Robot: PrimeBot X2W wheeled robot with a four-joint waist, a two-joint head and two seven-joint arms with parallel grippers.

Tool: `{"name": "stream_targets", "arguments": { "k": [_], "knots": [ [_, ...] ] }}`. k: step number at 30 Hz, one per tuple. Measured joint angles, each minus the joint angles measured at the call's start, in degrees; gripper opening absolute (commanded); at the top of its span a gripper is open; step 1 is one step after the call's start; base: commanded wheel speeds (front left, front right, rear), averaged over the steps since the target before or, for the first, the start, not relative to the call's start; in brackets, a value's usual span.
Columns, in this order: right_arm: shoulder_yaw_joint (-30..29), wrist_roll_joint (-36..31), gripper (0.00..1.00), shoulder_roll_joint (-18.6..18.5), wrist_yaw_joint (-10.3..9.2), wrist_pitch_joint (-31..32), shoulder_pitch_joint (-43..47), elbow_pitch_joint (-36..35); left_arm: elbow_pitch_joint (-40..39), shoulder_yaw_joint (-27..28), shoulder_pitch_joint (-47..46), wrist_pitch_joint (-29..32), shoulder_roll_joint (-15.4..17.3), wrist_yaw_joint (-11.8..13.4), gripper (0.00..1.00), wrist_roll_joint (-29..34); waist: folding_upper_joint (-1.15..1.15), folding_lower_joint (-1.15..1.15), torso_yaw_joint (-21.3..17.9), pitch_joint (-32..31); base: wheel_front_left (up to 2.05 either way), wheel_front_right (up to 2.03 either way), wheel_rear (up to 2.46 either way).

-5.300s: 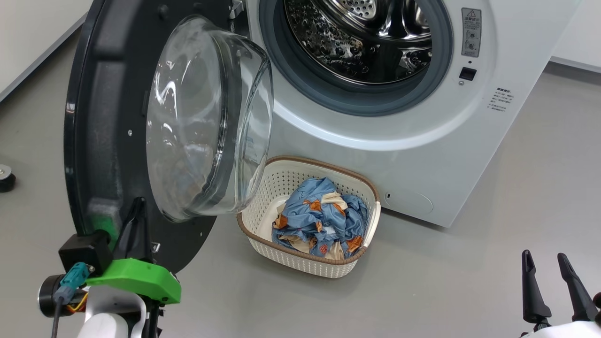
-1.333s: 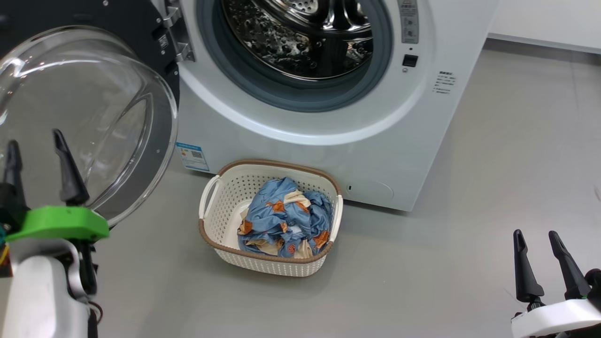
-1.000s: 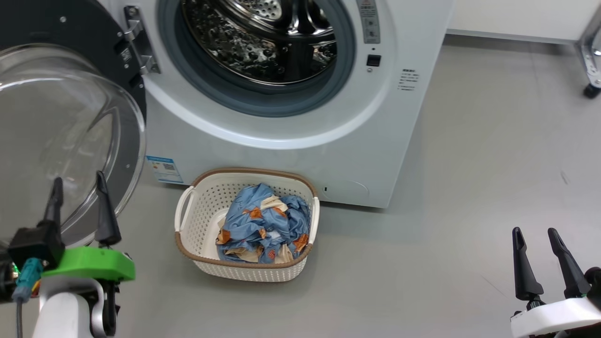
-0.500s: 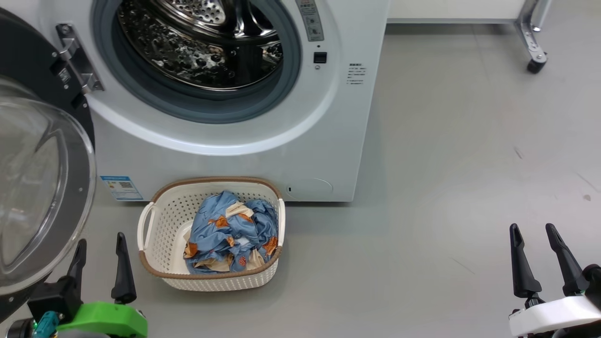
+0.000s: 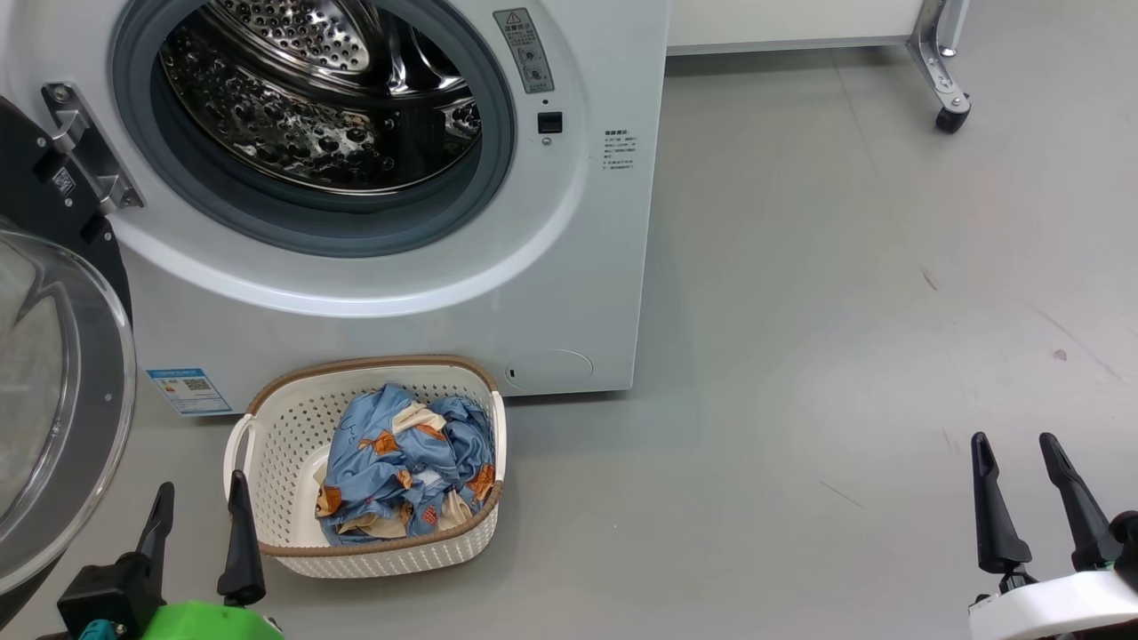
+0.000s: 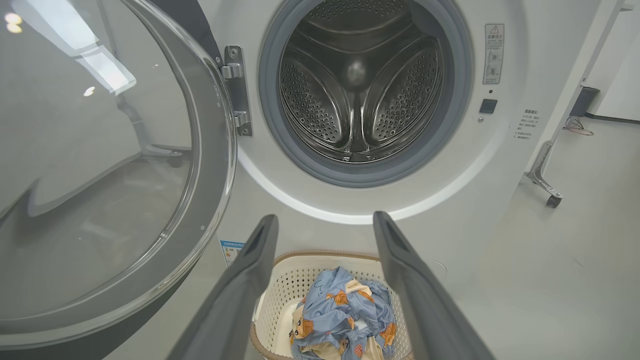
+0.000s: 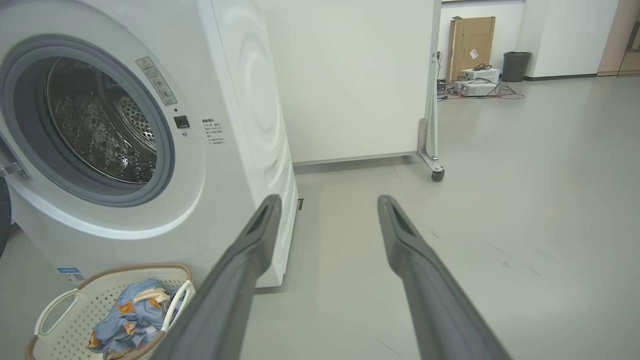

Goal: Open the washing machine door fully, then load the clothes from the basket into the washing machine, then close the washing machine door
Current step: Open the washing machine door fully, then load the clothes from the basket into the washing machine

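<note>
The white washing machine [image 5: 569, 267] stands with its steel drum [image 5: 302, 98] exposed. Its door [image 5: 53, 400], black rim and clear glass bowl, is swung wide at the far left, also seen as the door [image 6: 100, 175] in the left wrist view. In front of the machine sits the cream basket [image 5: 276, 427] holding the blue printed clothes [image 5: 400, 462]. My left gripper [image 5: 200, 493] is open and empty at the lower left, just left of the basket. My right gripper [image 5: 1013, 444] is open and empty over bare floor at the lower right.
A white panel on a wheeled metal foot [image 5: 947, 80] stands right of the machine. A cardboard box, a bin and cables [image 7: 480, 65] lie far off by the wall. Grey floor stretches to the right.
The camera has swung so the machine and basket shift left in the picture. My left gripper has come away from the door and dropped low beside the basket. The right gripper has moved sideways and slightly up.
</note>
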Motion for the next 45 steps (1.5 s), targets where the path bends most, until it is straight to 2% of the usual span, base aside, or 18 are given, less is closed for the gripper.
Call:
{"name": "stream_targets", "arguments": {
  "k": [19, 45],
  "knots": [
    [-0.8, 0.0, 1.00, 0.3, 0.00, 0.0, 0.6, -0.5, -0.7, 0.9, 1.0, 0.0, 0.1, -0.2, 1.00, -1.6, 0.00, 0.00, 1.1, -0.7, 0.00, 0.00, 0.00],
    [-0.4, 0.0, 1.00, 0.3, 0.00, 0.0, 0.8, -0.5, -0.4, -1.2, 1.9, 0.0, 1.4, -0.2, 1.00, -1.9, 0.00, 0.00, 1.4, -0.5, 0.15, -0.15, 0.00]
  ]
}}
